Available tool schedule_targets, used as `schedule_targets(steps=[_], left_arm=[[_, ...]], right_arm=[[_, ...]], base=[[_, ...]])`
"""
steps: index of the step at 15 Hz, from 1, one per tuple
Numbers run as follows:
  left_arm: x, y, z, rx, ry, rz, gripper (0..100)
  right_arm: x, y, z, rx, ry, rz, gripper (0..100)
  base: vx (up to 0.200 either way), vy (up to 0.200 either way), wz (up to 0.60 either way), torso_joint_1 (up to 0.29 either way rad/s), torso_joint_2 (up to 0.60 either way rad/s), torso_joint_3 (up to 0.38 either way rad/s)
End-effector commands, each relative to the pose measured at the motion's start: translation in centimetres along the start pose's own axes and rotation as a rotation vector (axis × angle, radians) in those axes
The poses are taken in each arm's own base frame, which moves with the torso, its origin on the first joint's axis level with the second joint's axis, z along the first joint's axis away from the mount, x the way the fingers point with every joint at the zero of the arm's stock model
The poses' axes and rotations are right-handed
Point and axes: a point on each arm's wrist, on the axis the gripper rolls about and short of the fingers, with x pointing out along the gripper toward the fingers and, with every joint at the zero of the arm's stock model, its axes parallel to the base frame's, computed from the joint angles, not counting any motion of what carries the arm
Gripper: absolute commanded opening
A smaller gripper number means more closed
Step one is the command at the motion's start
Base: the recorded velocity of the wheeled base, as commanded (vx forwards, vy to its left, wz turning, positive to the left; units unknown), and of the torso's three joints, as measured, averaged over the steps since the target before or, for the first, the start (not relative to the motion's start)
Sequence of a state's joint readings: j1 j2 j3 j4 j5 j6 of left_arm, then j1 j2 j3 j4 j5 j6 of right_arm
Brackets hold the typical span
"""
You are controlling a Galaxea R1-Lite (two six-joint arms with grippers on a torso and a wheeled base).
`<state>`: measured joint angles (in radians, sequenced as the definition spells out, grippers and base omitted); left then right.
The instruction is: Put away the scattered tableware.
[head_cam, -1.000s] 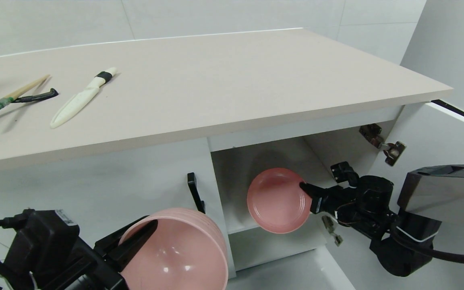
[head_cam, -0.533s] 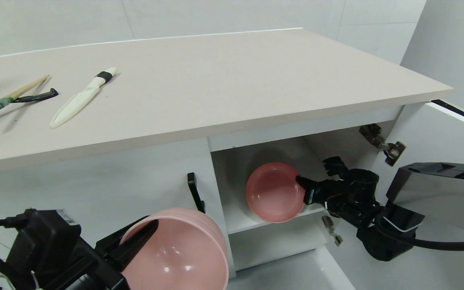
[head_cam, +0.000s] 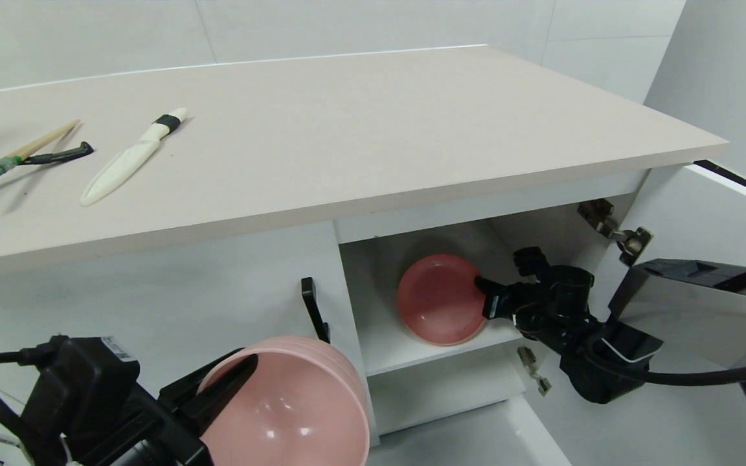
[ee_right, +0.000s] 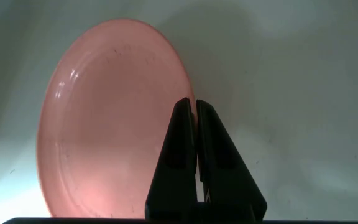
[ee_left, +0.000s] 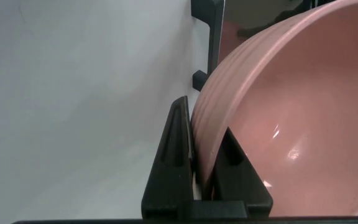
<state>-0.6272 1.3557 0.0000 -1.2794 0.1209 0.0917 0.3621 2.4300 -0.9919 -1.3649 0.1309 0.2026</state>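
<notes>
Right tool [head_cam: 482, 288] pinches pink plate [head_cam: 438, 299] by its rim over cabinet shelf [head_cam: 405, 353]. Left tool [ee_left: 202, 134] pinches pink bowl [ee_left: 291, 124] by its wall. Both likely stiff, light, slick.

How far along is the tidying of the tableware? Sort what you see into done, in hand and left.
Done: nothing released yet. In hand: the right gripper holds the pink plate by its rim inside the open cabinet, at the shelf; the left gripper holds the pink bowl outside. Left: the cream knife and chopsticks lie on the countertop.
</notes>
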Motion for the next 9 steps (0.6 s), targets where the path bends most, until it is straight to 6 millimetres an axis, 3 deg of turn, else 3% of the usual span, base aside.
schedule_targets(steps=[1, 4, 5, 9], left_arm=[[0.3, -0.1, -0.2, 0.001, 0.009, -0.001, 0], [0.7, -0.1, -0.3, 0.001, 0.008, -0.002, 0], [0.9, -0.1, -0.3, 0.001, 0.006, -0.002, 0], [2.2, -0.5, -0.6, 0.002, -0.005, -0.010, 0]], right_arm=[[0.7, 0.0, 0.4, -0.002, -0.012, 0.000, 0], [1.0, -0.2, -0.2, 0.000, 0.003, -0.003, 0], [1.0, -0.2, -0.4, 0.001, 0.007, -0.004, 100], [1.5, -0.5, -0.6, 0.000, -0.003, -0.019, 100]], base=[[0.000, 0.000, 0.00, 0.000, 0.00, 0.000], [0.000, 0.000, 0.00, 0.000, 0.00, 0.000], [0.000, 0.000, 0.00, 0.000, 0.00, 0.000], [0.000, 0.000, 0.00, 0.000, 0.00, 0.000]])
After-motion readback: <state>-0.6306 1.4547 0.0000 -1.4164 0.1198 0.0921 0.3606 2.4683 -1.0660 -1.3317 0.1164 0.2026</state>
